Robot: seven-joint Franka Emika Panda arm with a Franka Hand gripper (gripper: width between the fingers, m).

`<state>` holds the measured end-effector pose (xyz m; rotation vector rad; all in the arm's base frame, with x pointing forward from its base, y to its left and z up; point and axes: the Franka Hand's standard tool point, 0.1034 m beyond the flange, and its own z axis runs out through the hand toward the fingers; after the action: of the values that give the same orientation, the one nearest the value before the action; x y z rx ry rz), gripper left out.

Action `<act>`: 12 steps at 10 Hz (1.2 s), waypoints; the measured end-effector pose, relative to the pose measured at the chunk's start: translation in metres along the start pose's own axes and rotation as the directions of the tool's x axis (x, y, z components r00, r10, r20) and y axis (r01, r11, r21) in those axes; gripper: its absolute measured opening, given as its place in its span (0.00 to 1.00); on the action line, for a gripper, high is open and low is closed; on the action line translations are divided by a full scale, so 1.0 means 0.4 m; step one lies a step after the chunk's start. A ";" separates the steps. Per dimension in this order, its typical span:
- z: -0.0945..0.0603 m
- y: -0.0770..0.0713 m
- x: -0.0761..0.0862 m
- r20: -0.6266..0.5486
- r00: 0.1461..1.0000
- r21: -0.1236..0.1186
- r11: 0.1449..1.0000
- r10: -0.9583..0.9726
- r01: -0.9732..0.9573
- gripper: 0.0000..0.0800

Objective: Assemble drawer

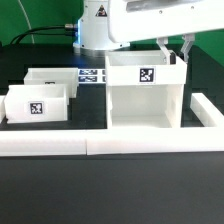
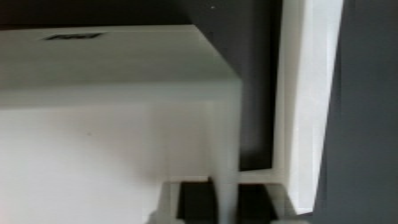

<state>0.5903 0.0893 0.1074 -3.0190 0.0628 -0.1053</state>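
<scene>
The drawer's large boxy housing (image 1: 145, 95) stands at the exterior view's centre-right, open towards the camera, with a square tag on its upper front. Two small open-top trays lie at the exterior view's left, one nearer (image 1: 40, 103) and one behind it (image 1: 55, 80), each with a tag. My gripper (image 1: 178, 55) reaches down onto the housing's upper right wall. In the wrist view the thin white wall (image 2: 228, 120) runs between my dark fingers (image 2: 263, 196), and the gripper (image 2: 228, 196) is shut on that wall.
A long low white border wall (image 1: 110, 143) runs along the front and turns up the exterior view's right side (image 1: 205, 105). The housing stands against it. The marker board (image 1: 92, 75) lies behind the trays. The robot's base is at the back.
</scene>
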 end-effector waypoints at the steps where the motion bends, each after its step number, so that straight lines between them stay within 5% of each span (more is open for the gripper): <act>1: 0.000 -0.001 0.001 -0.002 0.999 0.000 0.999 0.033 -0.033 0.05; 7: 0.010 -0.033 0.016 -0.011 0.852 0.006 0.852 0.523 -0.523 0.05; 12: 0.005 -0.055 0.029 -0.023 0.707 0.050 0.707 0.707 -0.705 0.06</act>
<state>0.6030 0.1110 0.1088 -2.7156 1.1939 -0.0884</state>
